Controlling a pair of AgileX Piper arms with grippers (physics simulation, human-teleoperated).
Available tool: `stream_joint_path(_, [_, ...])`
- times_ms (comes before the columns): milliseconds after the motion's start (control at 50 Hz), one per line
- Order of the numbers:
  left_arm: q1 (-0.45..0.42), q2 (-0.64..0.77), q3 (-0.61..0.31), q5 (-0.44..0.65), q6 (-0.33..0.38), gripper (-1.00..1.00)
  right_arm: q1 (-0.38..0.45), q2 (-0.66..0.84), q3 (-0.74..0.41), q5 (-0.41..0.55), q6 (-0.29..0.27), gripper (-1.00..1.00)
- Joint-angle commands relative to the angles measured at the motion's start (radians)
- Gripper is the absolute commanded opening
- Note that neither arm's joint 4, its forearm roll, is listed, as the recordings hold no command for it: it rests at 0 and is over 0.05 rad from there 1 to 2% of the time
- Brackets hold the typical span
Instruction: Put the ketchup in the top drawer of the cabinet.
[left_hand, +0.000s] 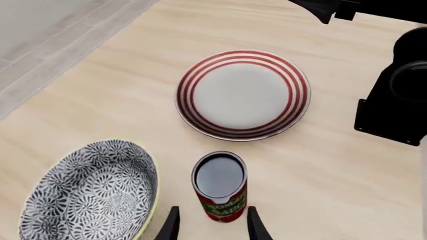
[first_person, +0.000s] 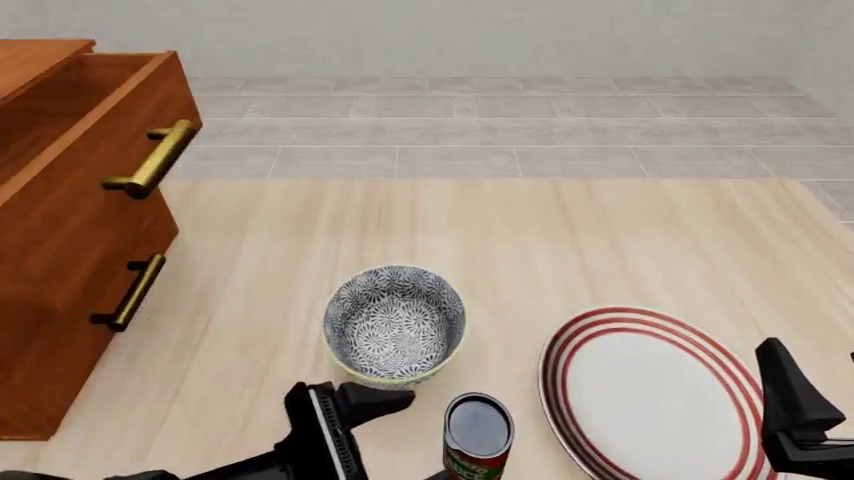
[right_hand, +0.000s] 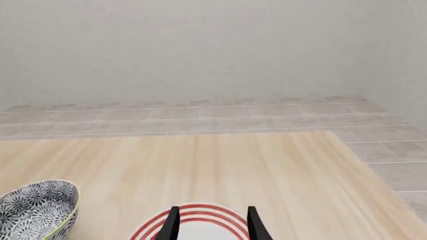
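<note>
Black jaws of the left gripper (left_hand: 211, 225) stand spread on either side of the ketchup (left_hand: 220, 187) without clearly touching it, low in the left wrist picture, so I judge the grasp is the step in hand: they must close on the can, then lift it toward the open top drawer (first_person: 114, 120) of the cabinet (first_person: 60, 260) at the upper left of the front picture. Only that front view shows the cabinet; the right gripper (right_hand: 211, 225) hangs open and empty to the right of the striped plate (right_hand: 200, 222), beside the patterned bowl (first_person: 394, 325) on the counter (first_person: 534, 250).
</note>
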Motion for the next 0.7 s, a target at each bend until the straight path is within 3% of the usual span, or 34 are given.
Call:
stream_joint_path(20, [-0.029, 0.103, -0.018, -0.061, -0.012, 1.00, 0.002, 0.000, 0.000, 0.001, -0.001, 1.00])
stream_joint_path(400, [-0.011, 0.253, -0.057, -0.147, -0.019, 1.00, 0.008, 0.000, 0.000, 0.006, 0.001, 1.00])
stream_joint_path(700, [-0.006, 0.291, -0.087, -0.145, -0.020, 1.00, 0.009, 0.000, 0.000, 0.005, 0.001, 1.00])
